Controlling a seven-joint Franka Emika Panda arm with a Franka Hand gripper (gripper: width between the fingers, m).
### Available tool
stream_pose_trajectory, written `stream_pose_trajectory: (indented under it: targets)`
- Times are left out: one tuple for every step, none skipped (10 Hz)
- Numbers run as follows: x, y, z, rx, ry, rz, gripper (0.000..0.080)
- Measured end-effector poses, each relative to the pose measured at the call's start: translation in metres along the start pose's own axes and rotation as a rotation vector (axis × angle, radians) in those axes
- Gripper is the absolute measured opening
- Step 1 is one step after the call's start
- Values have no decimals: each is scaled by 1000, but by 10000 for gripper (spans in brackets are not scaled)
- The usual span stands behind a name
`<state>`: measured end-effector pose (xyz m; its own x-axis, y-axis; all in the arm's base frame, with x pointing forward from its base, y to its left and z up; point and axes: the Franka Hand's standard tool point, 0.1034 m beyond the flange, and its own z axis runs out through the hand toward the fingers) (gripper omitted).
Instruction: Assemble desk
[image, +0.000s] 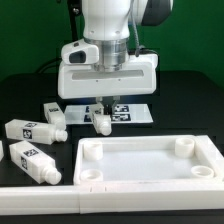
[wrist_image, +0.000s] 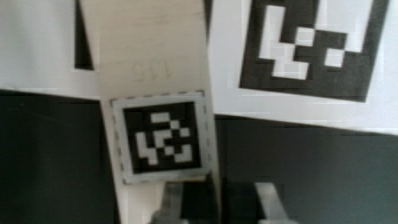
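Desk panel: I see the large flat white plastic desk panel (image: 140, 160), with its raised rim and round corner sockets, lying flat on the counter. It is closer to the camera than the pincer and runs off toward the exterior view's right of it.
Leg at the pincer: one white plastic block leg (image: 101, 123) (wrist_image: 160, 140) lies directly under the pincer. My wrist view shows its black-and-white square tag facing up. Part of its length lies over the marker board and the rest over bare counter.
Pincer: the two-finger pincer (image: 100, 108) (wrist_image: 217, 205) points straight down with its fingers drawn together right at that block leg. The leg is not between them.
Other legs: three more tagged white blocks lie on their sides to the exterior view's left of the pincer. The near leg (image: 56, 116) is just beside it and the far leg (image: 28, 128) is farther out. The front leg (image: 32, 161) is closest to the camera, near the desk panel's corner.
Marker board: the thin flat white marker board (image: 130, 110) (wrist_image: 302, 45) lies beneath the pincer and reaches to the exterior view's right of it.
Counter: a black counter (image: 185, 115) carries everything.
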<state>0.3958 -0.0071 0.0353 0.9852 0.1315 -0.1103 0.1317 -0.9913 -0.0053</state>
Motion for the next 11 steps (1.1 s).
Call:
stream_pose_trajectory:
  targets:
    - [8,-1,-12,1,14,-28,5]
    - [11,0,-16,1,23,-18,2]
    - [11,0,-16,3,22,-6,2]
    - [10,0,-15,3,20,-10,130]
    - [10,1,-15,6,19,-1,130]
    - [9,2,-15,18,12,2,270]
    - [8,4,-15,29,6,-7,420]
    - [8,4,-15,28,9,-19,420]
    - [9,5,-15,27,14,-27,581]
    - [10,6,-16,25,20,-27,633]
    - [8,15,-12,19,39,-84,633]
